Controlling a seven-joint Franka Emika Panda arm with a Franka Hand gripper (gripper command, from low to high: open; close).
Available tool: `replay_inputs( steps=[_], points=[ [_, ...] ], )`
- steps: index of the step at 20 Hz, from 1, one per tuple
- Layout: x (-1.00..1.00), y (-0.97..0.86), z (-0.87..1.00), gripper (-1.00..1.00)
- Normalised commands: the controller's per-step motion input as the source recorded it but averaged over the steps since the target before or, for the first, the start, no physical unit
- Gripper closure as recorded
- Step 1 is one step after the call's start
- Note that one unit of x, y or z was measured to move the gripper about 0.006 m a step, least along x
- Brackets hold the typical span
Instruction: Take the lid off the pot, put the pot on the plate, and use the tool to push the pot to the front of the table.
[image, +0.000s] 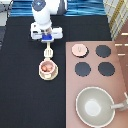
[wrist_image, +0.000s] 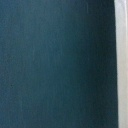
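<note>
My gripper (image: 47, 41) hangs near the exterior view's top, right above the cream tool (image: 48, 52), which it holds above the black table (image: 25, 95). Just below it, the uncovered pot (image: 47, 67) sits on the tan plate (image: 41, 75). The pink lid (image: 78, 49) rests on the stove counter.

A: The gripper (image: 47, 42) sits near the exterior view's top, just above the tool (image: 49, 52) — can you read its grip?

B: Yes, the blue fingers show below the arm's white body; they hold the tool's handle.

A: The plate (image: 48, 75)?

B: Mostly hidden under the pot (image: 47, 68); only a rim peeks out.

A: Wrist view?

B: A blurred dark teal field with a pale strip along one edge; unidentifiable.

A: The big grey sink (image: 94, 106)?

B: Its faucet's cut off by the exterior view's right edge.
</note>
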Motion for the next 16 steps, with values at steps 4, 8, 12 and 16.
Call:
replay_inputs(
  steps=[4, 8, 12, 16],
  points=[
    [1.0, 0.01, 0.15, 1.0],
    [1.0, 0.0, 0.24, 1.0],
    [1.0, 0.0, 0.26, 1.0],
    [1.0, 0.0, 0.28, 1.0]
  ],
)
